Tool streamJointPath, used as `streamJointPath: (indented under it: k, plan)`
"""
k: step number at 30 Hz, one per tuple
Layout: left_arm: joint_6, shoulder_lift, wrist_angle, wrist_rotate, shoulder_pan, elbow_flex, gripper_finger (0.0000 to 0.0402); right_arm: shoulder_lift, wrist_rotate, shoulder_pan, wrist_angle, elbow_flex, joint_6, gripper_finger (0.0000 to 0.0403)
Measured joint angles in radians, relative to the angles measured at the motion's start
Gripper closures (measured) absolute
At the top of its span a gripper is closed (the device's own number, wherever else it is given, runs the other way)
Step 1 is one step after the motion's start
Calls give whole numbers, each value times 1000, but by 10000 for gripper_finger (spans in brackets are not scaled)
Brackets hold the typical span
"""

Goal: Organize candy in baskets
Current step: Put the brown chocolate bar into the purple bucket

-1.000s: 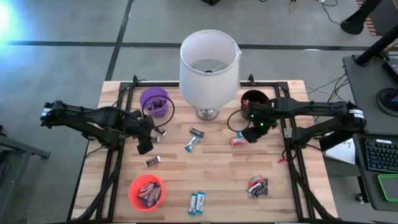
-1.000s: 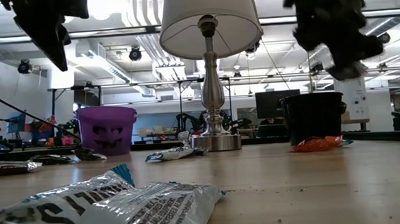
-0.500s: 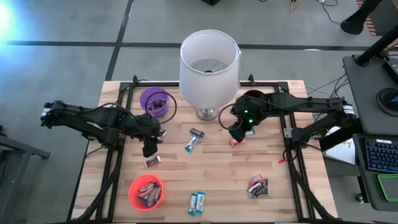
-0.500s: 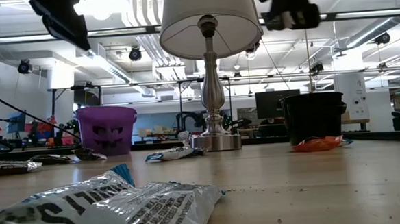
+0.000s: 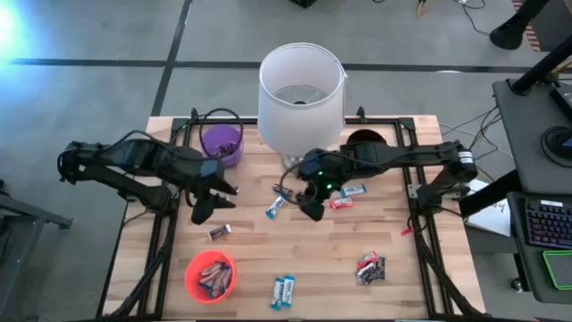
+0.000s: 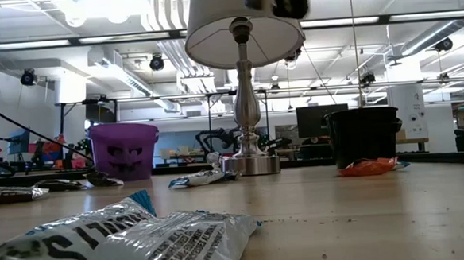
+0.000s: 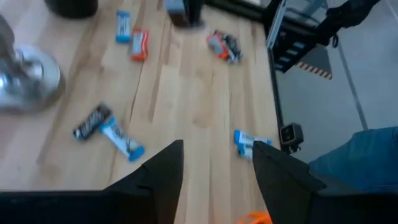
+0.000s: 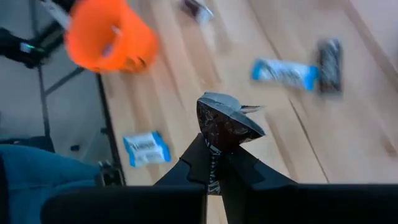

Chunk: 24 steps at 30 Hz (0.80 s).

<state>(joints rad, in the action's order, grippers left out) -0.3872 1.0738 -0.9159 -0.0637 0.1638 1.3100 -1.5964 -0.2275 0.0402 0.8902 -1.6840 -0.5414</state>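
Overhead, I see my right claw above mid-bench, near the lamp base; my left claw hangs below the purple basket. Right wrist view: fingers pinching a dark brown candy. Left wrist view: fingers spread, empty.

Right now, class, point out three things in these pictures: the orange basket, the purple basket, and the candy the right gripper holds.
orange basket (image 5: 192,267): high view, on its left rim.
purple basket (image 6: 124,151): low view, middle of its front wall.
held candy (image 8: 225,123): right wrist view, middle of the dark wrapper above the fingers.
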Motion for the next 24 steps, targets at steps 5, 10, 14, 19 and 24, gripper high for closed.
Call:
streamJointPath:
  k: [5,10,14,19,24]
  plan:
    - [84,48,7,1,0,56,210,-83,31,39,-61,-143,46,390]
    - [179,103,26,5,0,70,209,-157,104,57,-56,-280,95,390]
    - [225,134,26,33,0,70,209,-190,127,63,-54,-343,100,390]
    - [229,143,109,46,0,70,209,-202,184,69,-67,-357,107,390]
    - [252,140,173,58,0,70,209,-205,215,66,-86,-357,107,390]
